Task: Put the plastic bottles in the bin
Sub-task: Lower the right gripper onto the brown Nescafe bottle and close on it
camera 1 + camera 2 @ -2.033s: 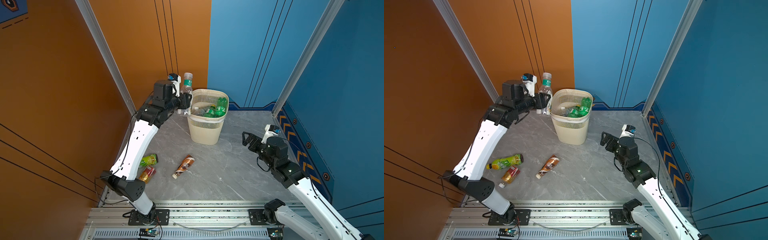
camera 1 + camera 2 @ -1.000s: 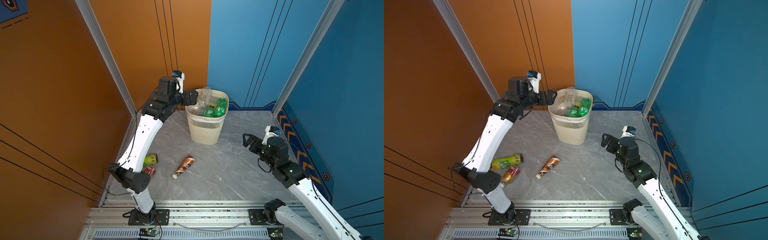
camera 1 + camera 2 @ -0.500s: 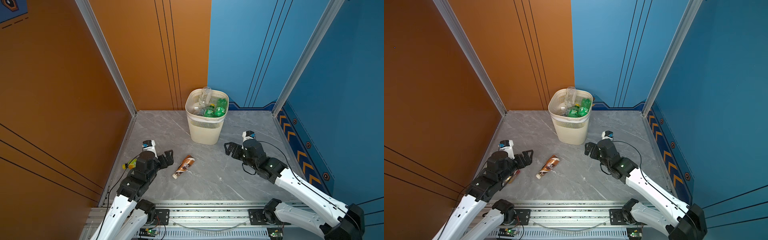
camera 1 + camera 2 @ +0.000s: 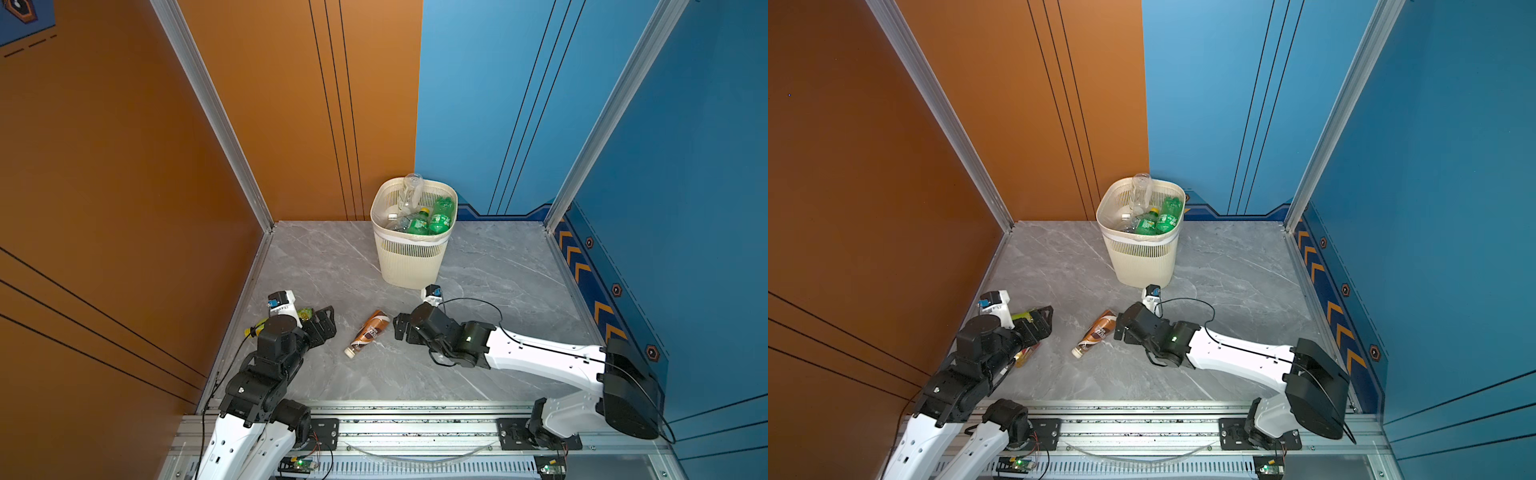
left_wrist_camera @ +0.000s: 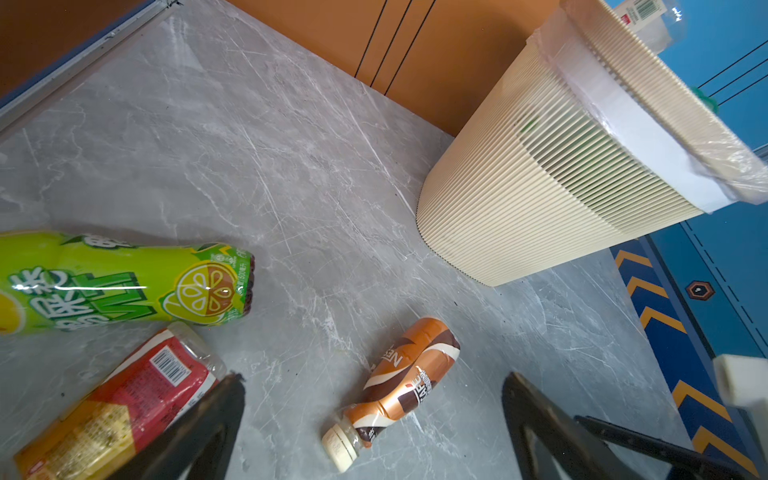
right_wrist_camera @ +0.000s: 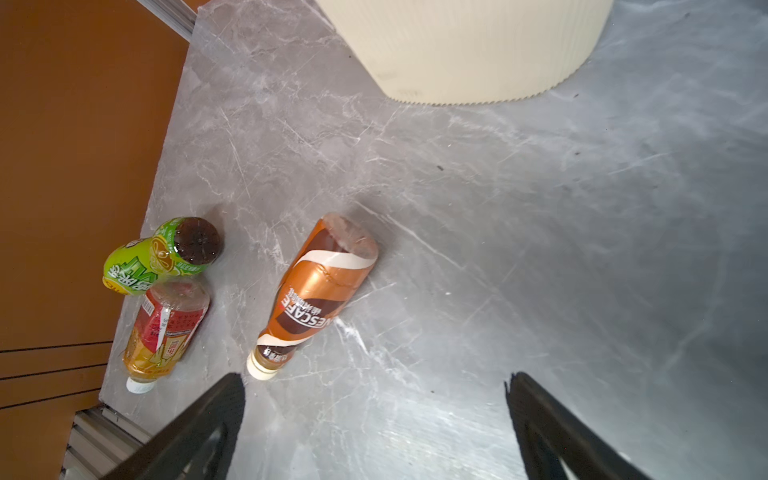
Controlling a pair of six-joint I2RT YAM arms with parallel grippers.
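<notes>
The main risk, in my judgement, was that both arms went for the same brown coffee bottle (image 4: 368,332). It lay on its side on the grey surface (image 4: 498,291) between the left claw (image 4: 326,322) and the right claw (image 4: 398,328). Both claws, each with its jaws wide apart and empty, pointed toward it, so they could knock together. The bottle was round and the surface looked smooth, so a finger touching it first could roll it away. The bin (image 4: 411,262) looked nearly full, with a clear bottle (image 4: 409,193) standing above its rim, so one more bottle could slide off. The right claw was just beside the brown bottle's wide bottom end, not touching it; the left claw was near on the other side, apart. The green-labelled bottle (image 5: 124,282) and the red-labelled bottle (image 5: 124,399) lay close together by the orange wall, next to the left claw.
</notes>
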